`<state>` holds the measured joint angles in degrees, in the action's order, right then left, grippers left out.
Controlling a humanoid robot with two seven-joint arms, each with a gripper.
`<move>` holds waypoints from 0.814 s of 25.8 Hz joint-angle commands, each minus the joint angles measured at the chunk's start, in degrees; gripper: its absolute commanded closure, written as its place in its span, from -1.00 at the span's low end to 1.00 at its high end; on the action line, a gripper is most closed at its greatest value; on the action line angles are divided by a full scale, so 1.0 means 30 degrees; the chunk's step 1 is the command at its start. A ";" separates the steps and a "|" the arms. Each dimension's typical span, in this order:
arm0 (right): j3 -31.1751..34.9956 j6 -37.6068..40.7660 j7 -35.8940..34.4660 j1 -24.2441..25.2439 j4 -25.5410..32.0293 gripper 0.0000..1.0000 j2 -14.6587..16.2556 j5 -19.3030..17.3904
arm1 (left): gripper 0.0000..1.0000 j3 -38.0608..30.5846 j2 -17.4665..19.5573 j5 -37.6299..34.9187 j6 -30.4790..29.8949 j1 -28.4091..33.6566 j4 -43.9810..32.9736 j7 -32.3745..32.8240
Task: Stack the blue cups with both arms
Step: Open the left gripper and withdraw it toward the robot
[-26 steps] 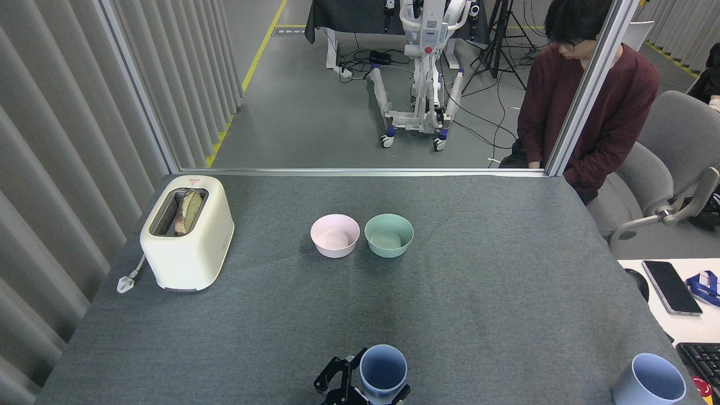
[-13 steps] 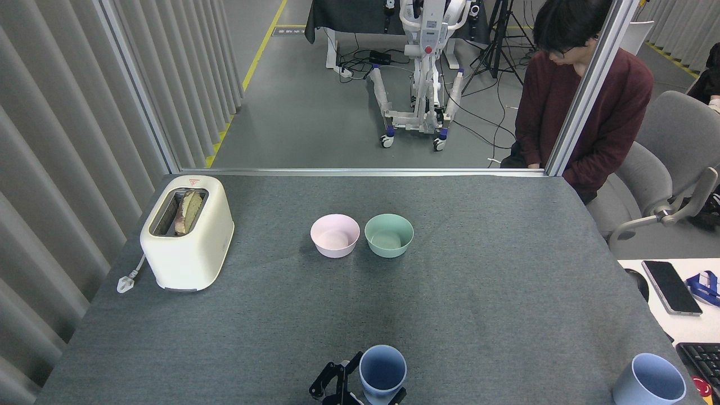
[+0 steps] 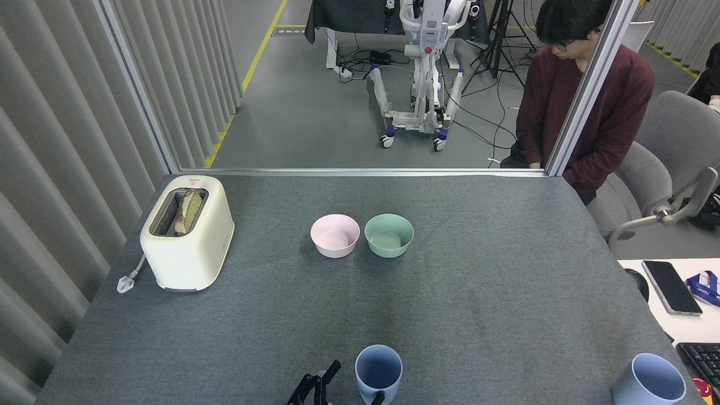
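One blue cup [image 3: 378, 368] stands upright at the table's near edge, just right of centre. My left gripper [image 3: 354, 383] pokes up from the bottom edge beside it, mostly cut off. Its left finger [image 3: 332, 369] stands clear of the cup's left wall. A second dark tip [image 3: 376, 398] shows low against the cup's front. The fingers are spread, not clamped on the cup. The other blue cup [image 3: 649, 383] sits upright at the near right corner. My right gripper is out of view.
A pink bowl [image 3: 334, 235] and a green bowl [image 3: 388, 235] sit side by side mid-table. A cream toaster [image 3: 187, 232] with bread stands at the left. A person in a maroon sweater [image 3: 585, 107] sits beyond the far right corner. A phone [image 3: 671, 287] and a keyboard [image 3: 700, 360] lie on the side desk.
My left gripper has dropped down and left toward the bottom edge, and its fingers have come away from the cup's sides. The cup shifted slightly left.
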<state>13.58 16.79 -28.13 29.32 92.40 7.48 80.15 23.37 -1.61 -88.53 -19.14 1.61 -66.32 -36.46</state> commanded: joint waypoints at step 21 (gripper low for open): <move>0.0893 -0.4689 0.1964 -0.2801 -0.3526 -1.00 0.0144 -0.2605 | -1.00 -1.0015 0.2500 0.4725 -0.0329 0.2919 -0.1740 0.0084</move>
<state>14.92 4.50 -23.98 22.21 83.43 7.07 75.32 -5.63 4.94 -75.66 -20.08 9.26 -71.24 -36.22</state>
